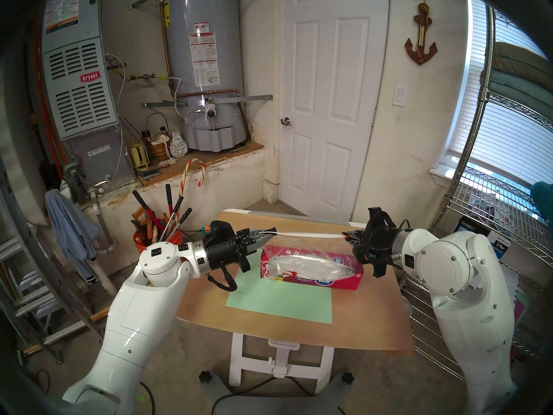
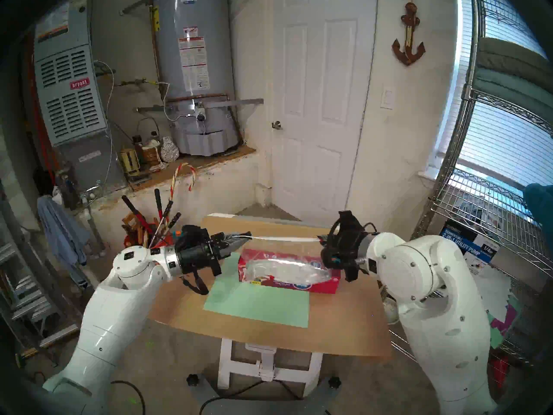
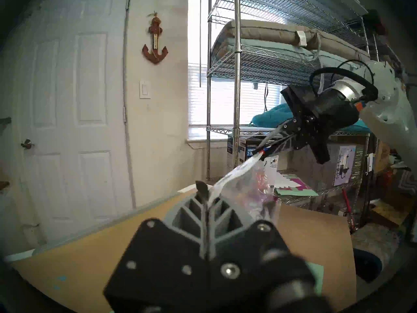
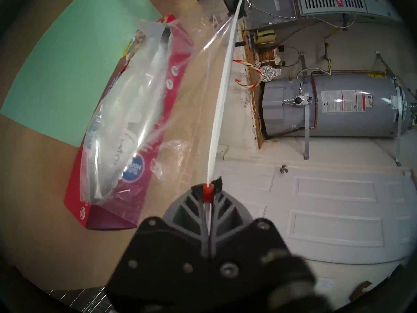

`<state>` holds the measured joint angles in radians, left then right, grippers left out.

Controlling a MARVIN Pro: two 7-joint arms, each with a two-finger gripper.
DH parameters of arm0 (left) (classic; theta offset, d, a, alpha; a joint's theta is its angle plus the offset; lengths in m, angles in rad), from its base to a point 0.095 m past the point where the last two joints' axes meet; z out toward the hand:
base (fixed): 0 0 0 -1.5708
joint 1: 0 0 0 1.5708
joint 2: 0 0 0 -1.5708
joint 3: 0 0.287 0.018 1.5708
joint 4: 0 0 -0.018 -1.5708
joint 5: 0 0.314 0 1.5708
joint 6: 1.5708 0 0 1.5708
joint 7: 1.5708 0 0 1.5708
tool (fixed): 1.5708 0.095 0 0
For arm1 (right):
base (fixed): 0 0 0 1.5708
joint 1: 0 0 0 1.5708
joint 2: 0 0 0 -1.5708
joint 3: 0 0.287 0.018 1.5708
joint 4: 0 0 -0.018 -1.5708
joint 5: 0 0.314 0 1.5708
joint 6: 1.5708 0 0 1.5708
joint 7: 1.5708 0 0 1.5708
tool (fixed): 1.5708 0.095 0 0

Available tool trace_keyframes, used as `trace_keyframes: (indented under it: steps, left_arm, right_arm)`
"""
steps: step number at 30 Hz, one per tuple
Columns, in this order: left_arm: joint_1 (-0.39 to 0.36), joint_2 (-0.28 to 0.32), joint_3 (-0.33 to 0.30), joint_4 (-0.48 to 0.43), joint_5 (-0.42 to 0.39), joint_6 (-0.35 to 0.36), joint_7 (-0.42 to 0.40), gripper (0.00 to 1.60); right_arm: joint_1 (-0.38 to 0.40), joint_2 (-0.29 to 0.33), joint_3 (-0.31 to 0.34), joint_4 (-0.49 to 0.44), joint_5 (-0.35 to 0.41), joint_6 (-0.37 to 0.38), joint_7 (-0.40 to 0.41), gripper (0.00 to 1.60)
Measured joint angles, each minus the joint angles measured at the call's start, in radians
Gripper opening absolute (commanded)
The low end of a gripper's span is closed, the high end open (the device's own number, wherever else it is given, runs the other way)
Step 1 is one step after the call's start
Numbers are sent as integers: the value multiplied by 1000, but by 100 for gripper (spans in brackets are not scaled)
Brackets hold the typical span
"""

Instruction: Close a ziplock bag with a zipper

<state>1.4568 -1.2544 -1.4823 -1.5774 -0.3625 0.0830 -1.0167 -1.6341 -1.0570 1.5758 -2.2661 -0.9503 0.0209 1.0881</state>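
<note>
A clear ziplock bag (image 1: 302,246) hangs stretched between my two grippers above the table, its white zipper (image 1: 308,234) strip taut along the top edge. My left gripper (image 1: 270,231) is shut on the bag's left end of the strip (image 3: 216,188). My right gripper (image 1: 347,235) is shut on the strip's right end, at the small red slider tab (image 4: 208,191). The zipper (image 4: 222,98) runs straight away from the right fingers. The bag (image 4: 203,84) drapes down toward a red box.
A long red cardboard box (image 1: 314,273) with bags spilling from it lies on the brown table (image 1: 359,324), behind a green sheet (image 1: 278,300). A wire shelf rack (image 1: 493,213) stands right; an orange bucket of tools (image 1: 155,234) stands left.
</note>
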Motion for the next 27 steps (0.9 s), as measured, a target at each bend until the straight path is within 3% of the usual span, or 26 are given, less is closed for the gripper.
trace_keyframes:
  steps: [17, 27]
  left_arm:
    - [0, -1, 3, 6, -9, -5, -2, 0]
    - [-3, -1, 4, 9, -13, -6, -5, 0]
  right_arm:
    - [-55, 18, 95, 7, 31, -39, -22, 0]
    - [-73, 18, 113, 6, 34, -42, -29, 0]
